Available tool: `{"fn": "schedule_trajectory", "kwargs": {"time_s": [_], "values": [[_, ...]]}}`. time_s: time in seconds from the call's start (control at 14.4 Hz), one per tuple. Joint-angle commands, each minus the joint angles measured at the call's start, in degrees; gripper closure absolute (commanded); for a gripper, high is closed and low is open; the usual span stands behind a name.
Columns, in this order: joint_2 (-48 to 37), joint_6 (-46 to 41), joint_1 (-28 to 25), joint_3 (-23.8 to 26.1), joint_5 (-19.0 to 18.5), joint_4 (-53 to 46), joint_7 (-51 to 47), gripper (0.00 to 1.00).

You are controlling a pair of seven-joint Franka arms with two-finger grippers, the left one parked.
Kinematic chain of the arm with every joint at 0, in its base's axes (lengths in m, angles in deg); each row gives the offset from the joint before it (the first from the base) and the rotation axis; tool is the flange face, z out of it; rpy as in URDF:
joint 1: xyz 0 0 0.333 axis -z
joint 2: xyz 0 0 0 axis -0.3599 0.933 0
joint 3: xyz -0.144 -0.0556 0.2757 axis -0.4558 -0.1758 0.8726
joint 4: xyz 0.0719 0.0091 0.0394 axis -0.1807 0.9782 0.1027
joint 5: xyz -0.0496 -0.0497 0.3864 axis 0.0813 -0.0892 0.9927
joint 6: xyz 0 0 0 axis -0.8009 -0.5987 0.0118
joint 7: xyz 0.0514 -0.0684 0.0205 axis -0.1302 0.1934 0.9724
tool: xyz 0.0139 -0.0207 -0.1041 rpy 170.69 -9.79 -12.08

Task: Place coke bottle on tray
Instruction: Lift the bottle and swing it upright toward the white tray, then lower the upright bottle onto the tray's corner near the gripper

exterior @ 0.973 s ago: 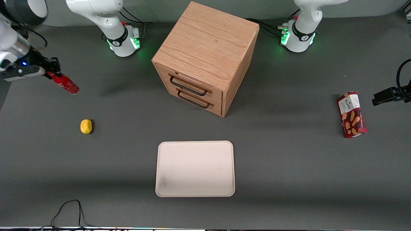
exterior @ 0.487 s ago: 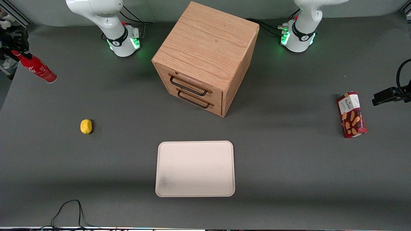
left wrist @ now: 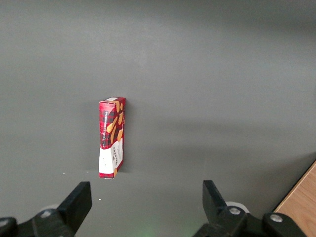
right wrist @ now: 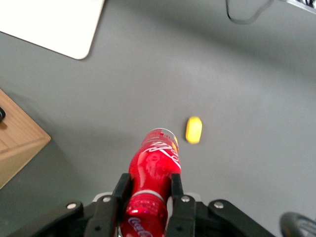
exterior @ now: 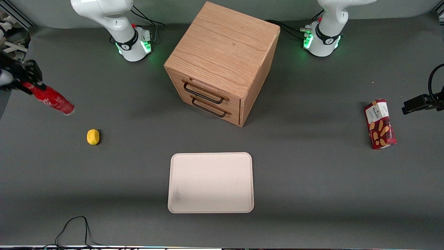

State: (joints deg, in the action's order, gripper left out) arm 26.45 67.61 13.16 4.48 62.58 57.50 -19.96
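Observation:
My right gripper [exterior: 27, 80] hangs above the working arm's end of the table, shut on the neck end of the coke bottle [exterior: 52, 99]. The red bottle tilts, its base pointing down toward the table. In the right wrist view the black fingers [right wrist: 121, 189] clamp both sides of the coke bottle [right wrist: 154, 170], whose white script shows. The cream tray [exterior: 210, 182] lies flat near the front camera, well apart from the bottle, with a dark smudge near one corner. A corner of the tray [right wrist: 54, 24] shows in the right wrist view.
A yellow lemon [exterior: 93, 136] lies on the table below the bottle, nearer the front camera. A wooden two-drawer cabinet [exterior: 222, 60] stands mid-table, farther from the camera than the tray. A red snack box [exterior: 379, 124] lies toward the parked arm's end.
The gripper swung with the bottle: out toward the table's edge and higher up. Its grip on the bottle held.

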Motion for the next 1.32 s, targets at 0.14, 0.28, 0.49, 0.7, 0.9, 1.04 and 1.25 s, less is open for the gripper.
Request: {"fn": "schedule_trajectory", "kwargs": {"time_s": [0.14, 0.28, 0.49, 0.7, 0.9, 1.04, 1.25], "values": [[20.9, -3.5, -6.0, -1.2, 3.8, -25.3, -2.4, 0.96], [27.1, -3.8, -8.3, -1.3, 4.1, -32.9, -5.4, 0.98], [36.4, -2.9, -12.1, -1.3, 4.2, -42.4, -12.8, 1.00], [43.0, 0.1, -14.6, -1.0, 4.2, -47.9, -18.3, 1.00], [46.9, 3.3, -16.9, -0.8, 4.3, -51.2, -23.6, 1.00], [48.0, 6.0, -18.2, -0.7, 4.3, -51.7, -23.9, 1.00], [48.7, 7.8, -19.4, 0.4, 4.3, -51.5, -27.2, 1.00]]}}
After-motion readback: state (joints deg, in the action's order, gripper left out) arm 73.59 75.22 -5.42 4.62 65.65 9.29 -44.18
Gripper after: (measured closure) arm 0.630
